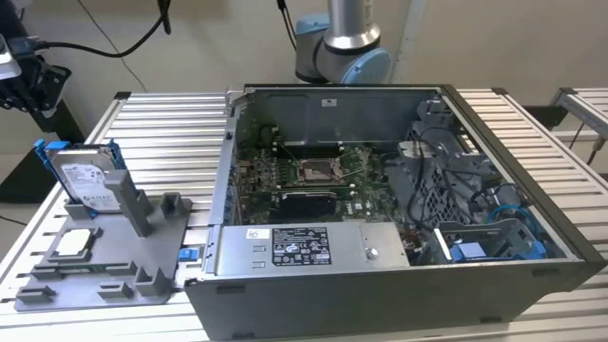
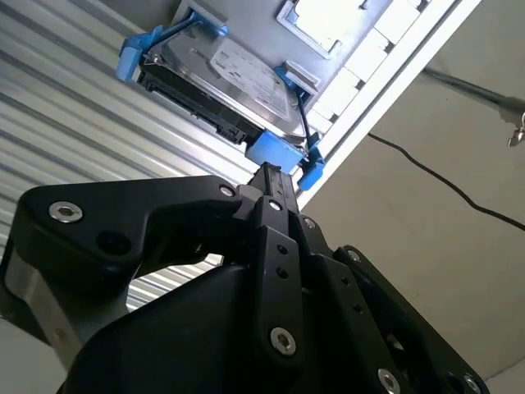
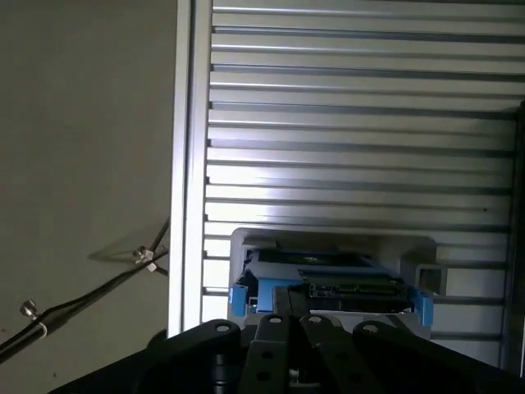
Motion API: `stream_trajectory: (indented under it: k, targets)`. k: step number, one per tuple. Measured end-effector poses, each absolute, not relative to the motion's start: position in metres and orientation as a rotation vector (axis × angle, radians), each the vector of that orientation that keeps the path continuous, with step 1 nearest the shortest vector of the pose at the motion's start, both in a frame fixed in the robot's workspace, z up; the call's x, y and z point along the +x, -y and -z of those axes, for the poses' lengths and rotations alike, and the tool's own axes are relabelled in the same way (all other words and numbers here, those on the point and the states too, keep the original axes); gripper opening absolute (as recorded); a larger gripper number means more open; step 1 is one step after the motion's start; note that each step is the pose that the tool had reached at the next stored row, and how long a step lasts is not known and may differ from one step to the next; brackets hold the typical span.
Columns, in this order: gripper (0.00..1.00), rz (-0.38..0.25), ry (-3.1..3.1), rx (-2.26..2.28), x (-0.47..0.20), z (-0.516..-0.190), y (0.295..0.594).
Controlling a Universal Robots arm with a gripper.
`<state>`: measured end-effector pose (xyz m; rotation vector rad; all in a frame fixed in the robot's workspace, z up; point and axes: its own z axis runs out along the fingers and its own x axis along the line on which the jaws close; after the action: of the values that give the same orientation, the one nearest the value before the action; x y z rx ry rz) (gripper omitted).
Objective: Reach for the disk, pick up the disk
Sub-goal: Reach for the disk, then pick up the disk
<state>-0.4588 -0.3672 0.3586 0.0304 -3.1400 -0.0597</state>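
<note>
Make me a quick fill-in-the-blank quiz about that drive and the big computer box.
1. The disk is framed in plastic coloured ____.
2. The disk stands on the exterior view's ____ of the open computer case.
3. The gripper is nearest to the ____.
Missing words: blue; left; disk.

Labels on the disk point(image 1: 84, 174) and grey box point(image 1: 314, 249) cannot be read.

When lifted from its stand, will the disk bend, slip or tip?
The disk looks like a metal slab, so probably stiff and heavy for its size. It stands on edge in the grey stand, so a sideways push might tip it. Its smooth face may be slippery.
</note>
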Motion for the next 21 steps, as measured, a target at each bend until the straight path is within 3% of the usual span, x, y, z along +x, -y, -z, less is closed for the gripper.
stream_trajectory:
  k: [21]
  targets:
    - [0.0,0.06,3.139,0.078,-0.4588,-0.3586,0.3671]
